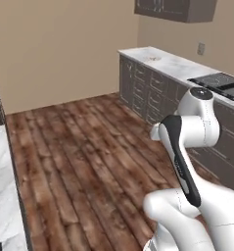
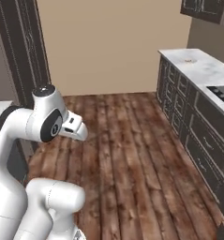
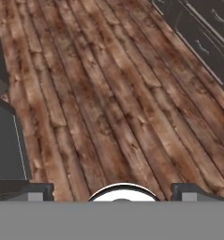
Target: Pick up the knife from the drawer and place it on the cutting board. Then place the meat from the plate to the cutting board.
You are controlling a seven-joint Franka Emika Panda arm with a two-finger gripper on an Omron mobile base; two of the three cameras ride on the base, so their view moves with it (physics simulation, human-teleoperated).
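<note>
A simulated kitchen, seen from behind a white robot arm (image 1: 189, 147) that is folded up over bare wooden floor (image 1: 84, 147). By the look of things, the task has not visibly begun. The knife and cutting board cannot be made out in any of these views, so where they lie cannot be told from here. Judging by that, every step is still ahead: reaching the drawer, taking out the knife, laying it on the board, then moving the meat from the plate.

In the hand view the gripper (image 3: 118, 191) points down at the floor planks. Its two dark fingertips (image 3: 31, 191) stand wide apart at the bottom corners, with nothing between them, so it is open and empty.

Taking the arm as the landmark: to its right and further on runs a line of dark grey cabinets (image 1: 148, 90) under a pale marble counter (image 1: 160, 59). A black cooktop (image 1: 221, 83) is set into that counter, closer to the arm. A dark wall cabinet (image 1: 179, 9) hangs above the far end. To the arm's left is the edge of another marble counter (image 1: 3, 196) and a tall dark cabinet (image 2: 24, 51). A plain beige wall (image 2: 108, 42) closes the room behind.

Nothing stands on the open floor ahead of the arm.
</note>
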